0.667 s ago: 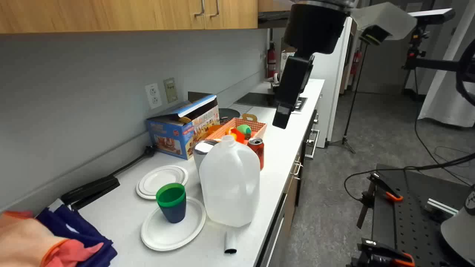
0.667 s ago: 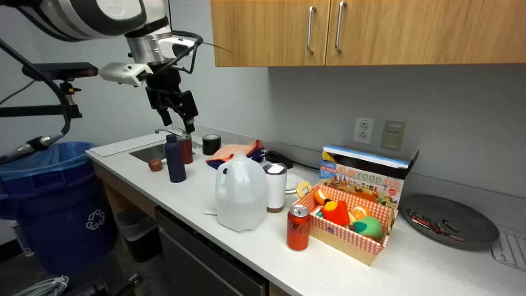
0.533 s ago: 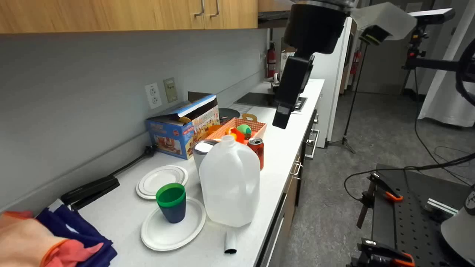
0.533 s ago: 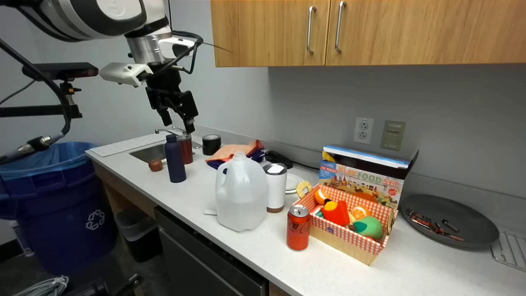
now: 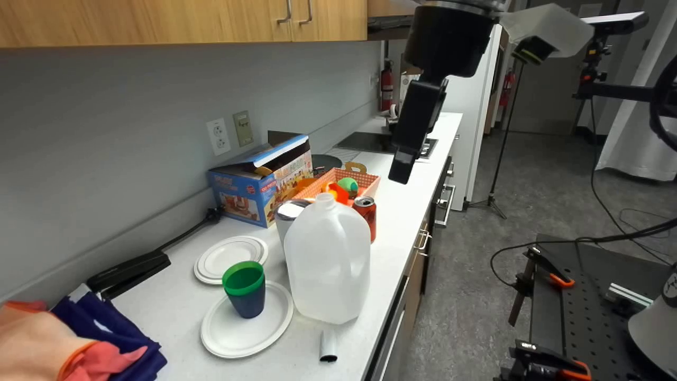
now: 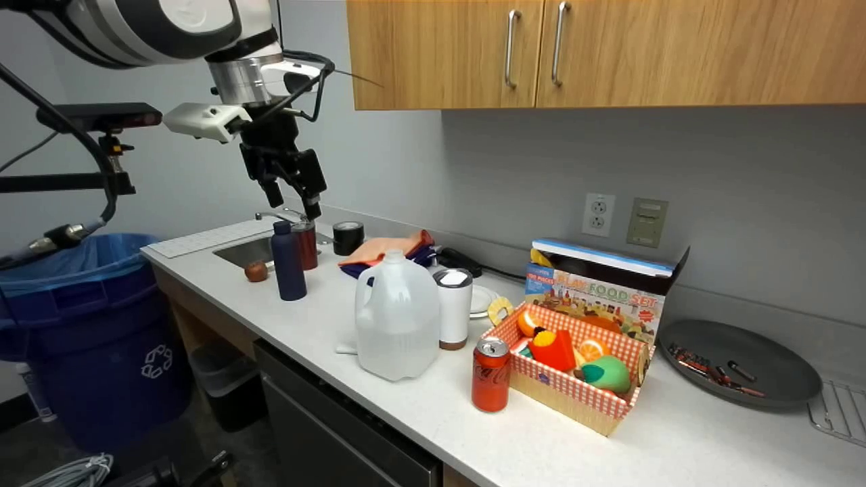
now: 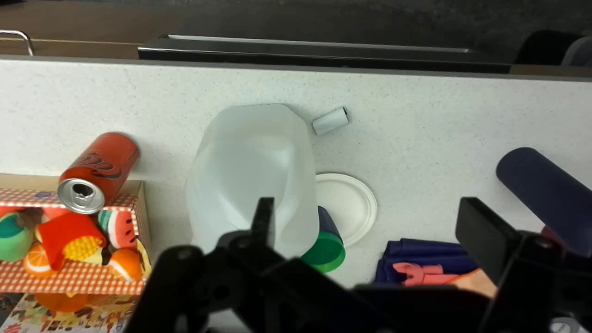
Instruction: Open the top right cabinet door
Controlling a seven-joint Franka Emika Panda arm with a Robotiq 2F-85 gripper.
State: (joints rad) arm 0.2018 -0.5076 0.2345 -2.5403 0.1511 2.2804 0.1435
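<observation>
Pointing down at a slight tilt, the gripper [image 6: 293, 206] has its fingers [image 7: 481, 236] spread well apart, clasping nothing, above a long white counter [image 6: 676, 446] with a finely flecked surface. From there, in an exterior view, the top right cabinet door [image 6: 703, 54] lies well apart at about two o'clock. Closed, it faces out over the counter, in line with the neighbouring door [image 6: 440, 54]. Flat, plain, light-brown wood with upright grain, it has a level lower edge; the top is cut off, so I cannot tell the panel's long axis. Its silver bar handle [image 6: 559, 44] stands nearly upright toward the eight o'clock corner.

At eight o'clock in that view sits a bulky dark-blue bin [image 6: 88, 365] with a thin blue liner [image 6: 122, 257]. On the counter, a printed cardboard carton [image 6: 609, 291], flap raised, stands behind a rectangular tray [image 6: 561, 402] with red-and-white checked sides. At nine o'clock from these is a milky, see-through plastic jug [image 6: 399, 325], upright, with a moulded handle. From the jug, a navy cylindrical bottle [image 6: 289, 264] stands at ten o'clock and a red metal can [image 6: 491, 379] at four, just beside the tray. Smallest, a short pale tube [image 7: 330, 121] lies at two o'clock from the jug in the wrist view.
</observation>
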